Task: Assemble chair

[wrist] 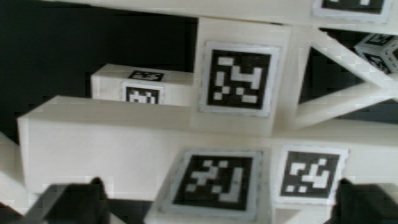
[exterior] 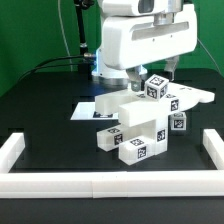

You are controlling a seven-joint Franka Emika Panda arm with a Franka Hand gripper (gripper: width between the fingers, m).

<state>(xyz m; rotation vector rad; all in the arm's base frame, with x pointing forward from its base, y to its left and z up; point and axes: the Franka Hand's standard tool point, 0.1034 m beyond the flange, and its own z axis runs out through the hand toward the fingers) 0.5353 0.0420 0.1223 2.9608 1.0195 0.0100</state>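
Observation:
The chair's white tagged pieces lie heaped at the table's middle in the exterior view: square legs [exterior: 125, 137], small cubes [exterior: 155, 87] and the X-braced panel [exterior: 188, 98]. My gripper [exterior: 151, 73] hangs just above the heap, under the white hand. In the wrist view the gripper [wrist: 217, 205] is open, with dark fingertips [wrist: 71, 205] spread wide on both sides of a small tagged cube. I cannot tell if they touch it. Beyond it are a long white block [wrist: 107, 125], a tagged upright piece [wrist: 237, 75], a small cube [wrist: 139, 85] and the X-braced panel [wrist: 338, 85].
The marker board [exterior: 90, 110] lies flat under the heap on the exterior view's left. White border rails run along the front [exterior: 100, 184], the left [exterior: 10, 150] and the right [exterior: 213, 150]. The table is black, with a green backdrop behind.

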